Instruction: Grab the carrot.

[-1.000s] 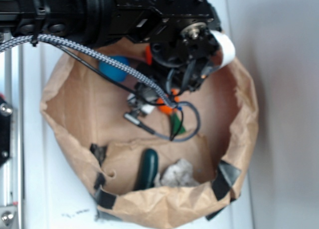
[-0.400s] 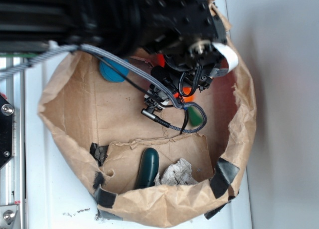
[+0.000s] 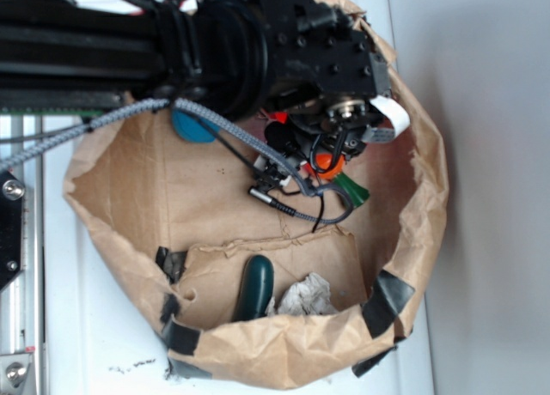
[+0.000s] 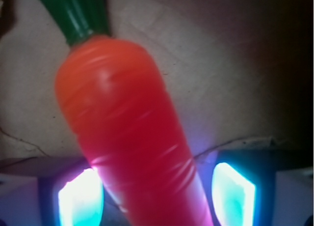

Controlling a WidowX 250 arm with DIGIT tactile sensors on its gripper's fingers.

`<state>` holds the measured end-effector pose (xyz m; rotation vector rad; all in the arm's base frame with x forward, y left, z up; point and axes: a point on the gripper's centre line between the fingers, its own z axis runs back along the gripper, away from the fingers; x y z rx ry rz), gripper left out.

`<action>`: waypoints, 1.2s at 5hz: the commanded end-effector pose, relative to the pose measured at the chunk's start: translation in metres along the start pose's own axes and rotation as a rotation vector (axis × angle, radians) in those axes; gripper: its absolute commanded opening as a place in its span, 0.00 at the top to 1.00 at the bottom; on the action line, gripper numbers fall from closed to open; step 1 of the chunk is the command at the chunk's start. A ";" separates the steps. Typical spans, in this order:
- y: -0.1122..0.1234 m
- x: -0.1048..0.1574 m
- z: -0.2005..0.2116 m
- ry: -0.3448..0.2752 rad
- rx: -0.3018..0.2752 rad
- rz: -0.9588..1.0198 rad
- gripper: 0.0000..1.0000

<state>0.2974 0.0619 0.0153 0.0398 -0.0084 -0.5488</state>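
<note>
The carrot (image 4: 127,118) fills the wrist view: glossy orange, with its dark green stem (image 4: 73,14) pointing up and left. Its lower body runs down between my two glowing pads (image 4: 81,199), close against both. My gripper (image 4: 157,196) is shut on it. In the exterior view the black arm hangs over the brown paper bag and hides most of the gripper (image 3: 320,167). Only a bit of the carrot's orange (image 3: 325,161) and its green stem (image 3: 352,189) stick out below the wrist.
The brown paper bag's crumpled wall (image 3: 430,197) rings everything. A blue ball (image 3: 193,127) lies at the back left, half under the arm. A dark green cucumber (image 3: 255,288) and crumpled paper (image 3: 302,296) lie near the front wall. A braided cable (image 3: 284,202) dangles.
The arm and wrist have moved down. The carrot has turned, its green stem swinging from pointing down to pointing right and down.
</note>
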 end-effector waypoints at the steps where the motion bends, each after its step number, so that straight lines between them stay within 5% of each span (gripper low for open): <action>1: -0.015 0.002 0.065 -0.175 0.041 0.028 1.00; 3: -0.043 -0.004 0.131 -0.264 -0.014 0.027 1.00; 6: -0.064 0.002 0.162 -0.157 -0.015 0.152 1.00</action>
